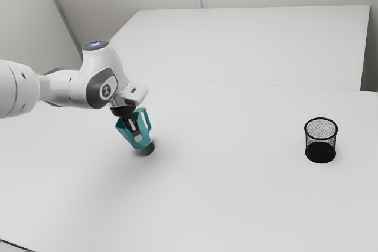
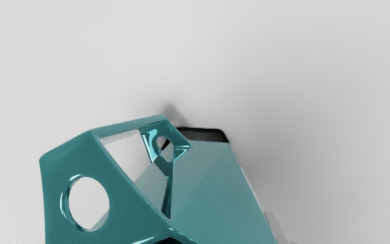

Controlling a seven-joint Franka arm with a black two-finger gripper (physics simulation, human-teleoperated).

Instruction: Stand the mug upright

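In the exterior view the gripper (image 1: 136, 133) points down at the teal mug (image 1: 144, 120) and is shut on its body. The mug leans, its wide end up toward the hand and its dark base (image 1: 144, 149) low by the table. Its handle is on the side facing the exterior view's right. In the wrist view the mug (image 2: 215, 183) stretches away from the gripper (image 2: 225, 237), its black base at the far end and the angular handle along one side. A pale fingertip (image 2: 277, 227) lies against the mug's outer wall; the mug's body hides most of the other finger.
A black mesh pencil cup (image 1: 321, 150) stands upright on the white table (image 1: 236, 205), well toward the exterior view's right. Behind the table rises a pale panel (image 1: 248, 45).
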